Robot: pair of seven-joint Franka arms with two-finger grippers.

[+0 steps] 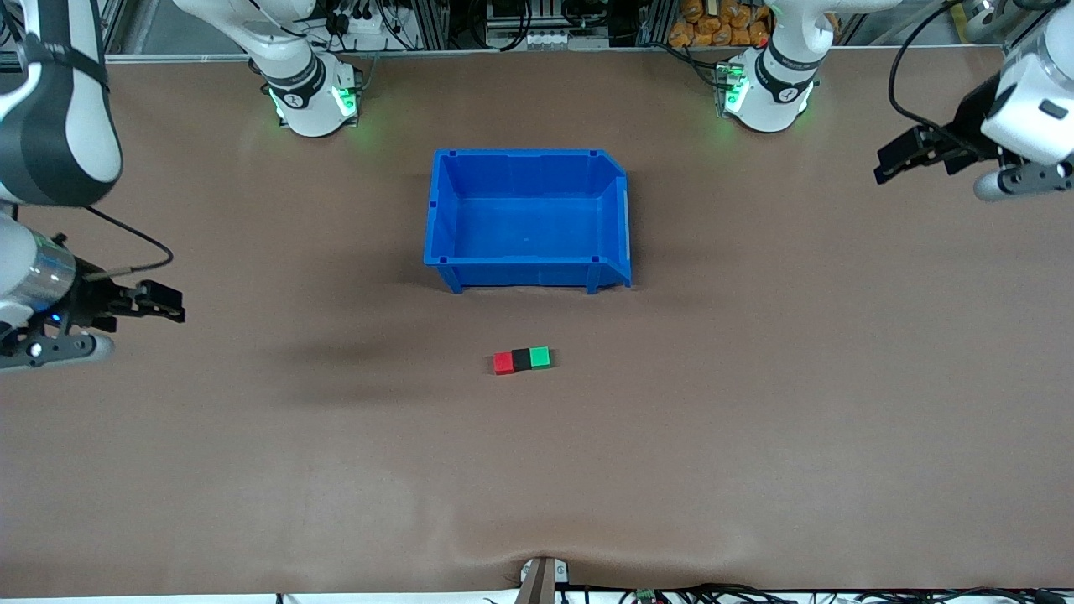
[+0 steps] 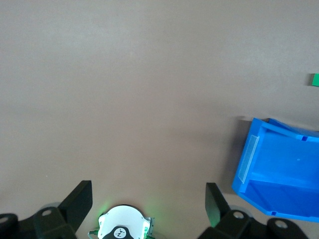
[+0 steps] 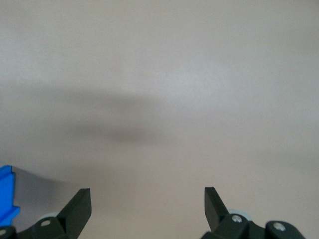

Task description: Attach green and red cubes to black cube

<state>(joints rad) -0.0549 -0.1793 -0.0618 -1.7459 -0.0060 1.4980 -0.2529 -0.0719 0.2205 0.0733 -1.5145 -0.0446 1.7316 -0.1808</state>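
The blue bin (image 1: 529,220) sits mid-table with nothing visible in it, though its near wall hides a strip of floor. Nearer the front camera, the red cube (image 1: 503,362), black cube (image 1: 522,360) and green cube (image 1: 540,357) lie touching in a row on the table (image 1: 755,419). The left gripper (image 2: 148,199) and right gripper (image 3: 147,201) both hover with fingers spread, over opposite ends of the table.
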